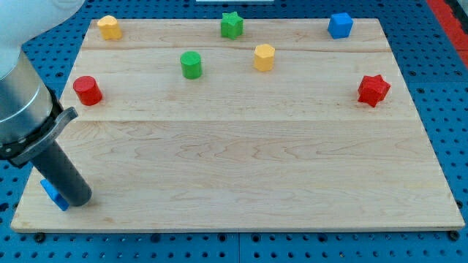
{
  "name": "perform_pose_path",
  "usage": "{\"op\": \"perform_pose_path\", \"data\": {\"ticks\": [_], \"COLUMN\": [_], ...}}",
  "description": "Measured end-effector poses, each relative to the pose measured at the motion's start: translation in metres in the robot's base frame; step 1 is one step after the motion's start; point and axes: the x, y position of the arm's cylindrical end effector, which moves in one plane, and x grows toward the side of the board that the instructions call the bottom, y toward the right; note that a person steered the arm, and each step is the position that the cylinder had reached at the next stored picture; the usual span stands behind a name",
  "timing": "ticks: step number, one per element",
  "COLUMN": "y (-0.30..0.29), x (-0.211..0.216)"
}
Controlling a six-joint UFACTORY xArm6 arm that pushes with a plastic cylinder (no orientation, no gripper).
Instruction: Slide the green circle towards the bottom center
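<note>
The green circle (191,64) sits on the wooden board (241,153) in the upper left-middle part of the view. My tip (79,199) is at the board's bottom left corner, far below and left of the green circle. It rests against a small blue block (53,194), which is mostly hidden behind the rod.
A green star (232,24) is at the top centre, a yellow hexagon (264,56) right of the green circle, a yellow block (109,27) at top left. A red cylinder (87,90) is at left, a blue cube (339,25) at top right, a red star (374,90) at right.
</note>
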Motion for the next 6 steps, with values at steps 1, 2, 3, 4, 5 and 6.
{"op": "perform_pose_path", "data": {"ticks": [1, 2, 3, 4, 5, 6], "y": [0.042, 0.053, 0.054, 0.054, 0.056, 0.061], "x": [-0.018, -0.062, -0.121, -0.176, -0.223, -0.263]}}
